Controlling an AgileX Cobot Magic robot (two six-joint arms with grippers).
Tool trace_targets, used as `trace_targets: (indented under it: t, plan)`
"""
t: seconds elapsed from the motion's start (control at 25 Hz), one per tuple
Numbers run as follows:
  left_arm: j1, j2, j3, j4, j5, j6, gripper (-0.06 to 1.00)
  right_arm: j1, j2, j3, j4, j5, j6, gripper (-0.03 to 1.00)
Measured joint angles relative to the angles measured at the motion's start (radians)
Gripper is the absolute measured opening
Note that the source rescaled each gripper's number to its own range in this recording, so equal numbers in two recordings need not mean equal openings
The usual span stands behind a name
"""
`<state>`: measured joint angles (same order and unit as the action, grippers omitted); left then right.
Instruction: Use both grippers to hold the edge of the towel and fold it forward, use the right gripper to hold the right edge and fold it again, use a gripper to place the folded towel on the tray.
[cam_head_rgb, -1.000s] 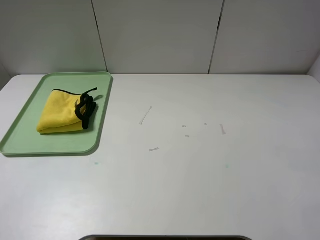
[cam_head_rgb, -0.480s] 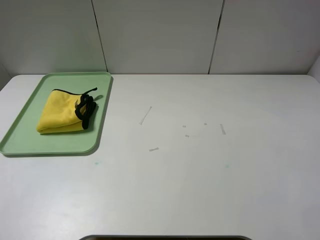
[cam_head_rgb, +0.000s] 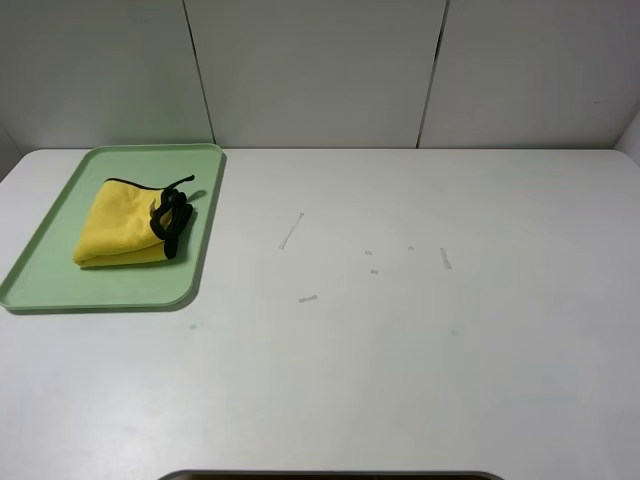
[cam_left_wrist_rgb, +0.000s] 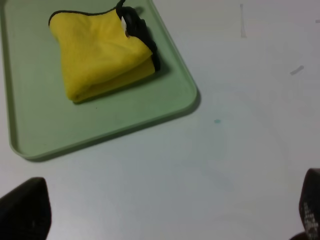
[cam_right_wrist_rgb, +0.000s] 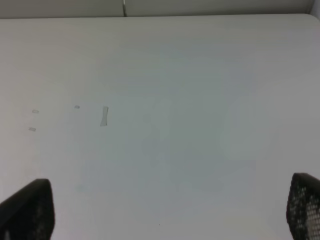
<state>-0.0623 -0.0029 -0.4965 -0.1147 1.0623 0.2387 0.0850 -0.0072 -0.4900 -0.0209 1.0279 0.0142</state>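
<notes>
**A:** Where is the towel (cam_head_rgb: 128, 227) at this moment?

**B:** I see it on the tray (cam_head_rgb: 60, 283), folded into a small thick packet. In the high view the tray sits at about 9 o'clock on the table (cam_head_rgb: 400, 360), and the towel lies near the tray's middle, a little toward 12 o'clock. The black binding is bunched on its 3 o'clock side. I judge the folds and the placing as done, because the packet rests inside the rim and nothing touches it.

**A:** And the pincers?

**B:** From my side the left pincer (cam_left_wrist_rgb: 165, 212) stands wide open and holds nothing; only its two dark fingertips (cam_left_wrist_rgb: 25, 210) show at the corners of its wrist view, well apart from the tray. The right pincer (cam_right_wrist_rgb: 165, 207) is also fully spread and empty, over bare table with a few small scuff marks (cam_right_wrist_rgb: 104, 116).

**A:** Why so far back?

**B:** I think both arms are parked away so the towel is not disturbed. The high view shows no arm at all.
</notes>
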Motion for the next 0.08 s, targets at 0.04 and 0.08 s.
trace_targets:
  t: [0.04,0.08]
  plan:
    - [0.0,0.0,0.0,0.0,0.0,0.0,1.0,0.0,0.0,0.0,0.0,0.0,0.0,1.0]
    - [0.0,0.0,0.0,0.0,0.0,0.0,1.0,0.0,0.0,0.0,0.0,0.0,0.0,1.0]
